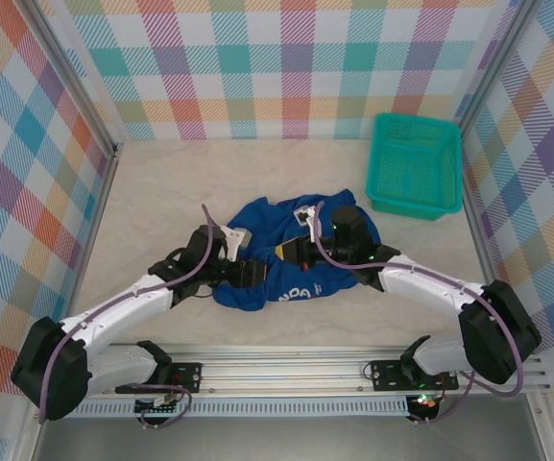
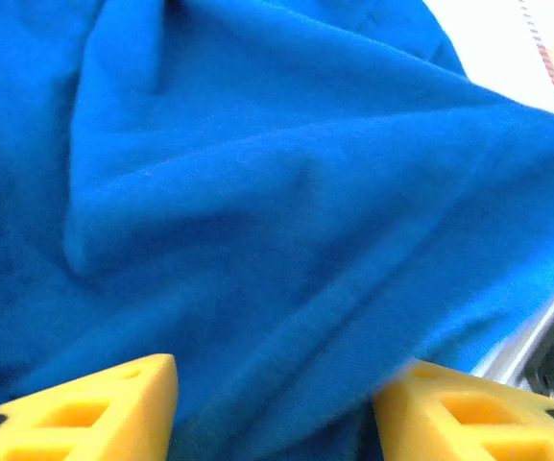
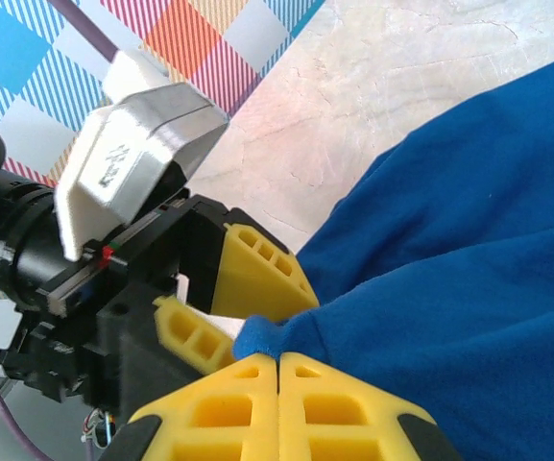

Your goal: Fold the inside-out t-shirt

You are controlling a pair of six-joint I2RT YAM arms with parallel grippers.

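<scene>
While the pale counter [image 1: 161,182] spreads wide beneath it, the inside-out t-shirt [image 1: 267,223] lies crumpled in a blue heap at its middle, just ahead of both arms. The teal basket [image 1: 413,163] stands well apart at the far right. The left fingers [image 2: 75,413] stand parted, released against the cloth. The right fingers [image 3: 228,413] are clenched, pinching a fold of the shirt.

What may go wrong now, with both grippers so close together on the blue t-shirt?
The right gripper pinches only a small fold of the t-shirt; it may slip out when pulled. The left gripper stands open right against it, so the two may collide. The t-shirt lies crumpled, so a pull may drag the whole heap.
</scene>
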